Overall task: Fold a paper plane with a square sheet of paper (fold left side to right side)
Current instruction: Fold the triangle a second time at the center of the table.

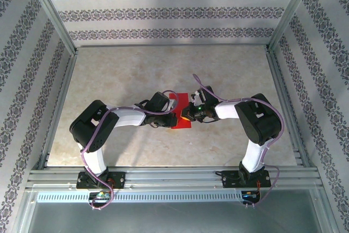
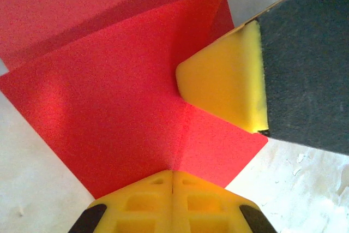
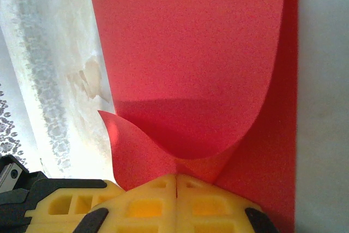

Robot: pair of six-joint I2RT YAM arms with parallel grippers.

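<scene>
We saw the square sheet of paper [image 1: 181, 123] near the middle of the tabletop [image 1: 136, 69], partly folded and curling upward. The left gripper [image 2: 173, 186] was clamped on one creased edge, and the right gripper [image 3: 176, 186], likewise closed, seemingly pinched the curled flap.

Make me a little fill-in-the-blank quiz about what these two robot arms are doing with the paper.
The square sheet of paper is coloured ____. The left gripper and the right gripper each have their jaws ____ (open or shut) on it. Their fingers are coloured ____.
Missing words: red; shut; yellow.
</scene>
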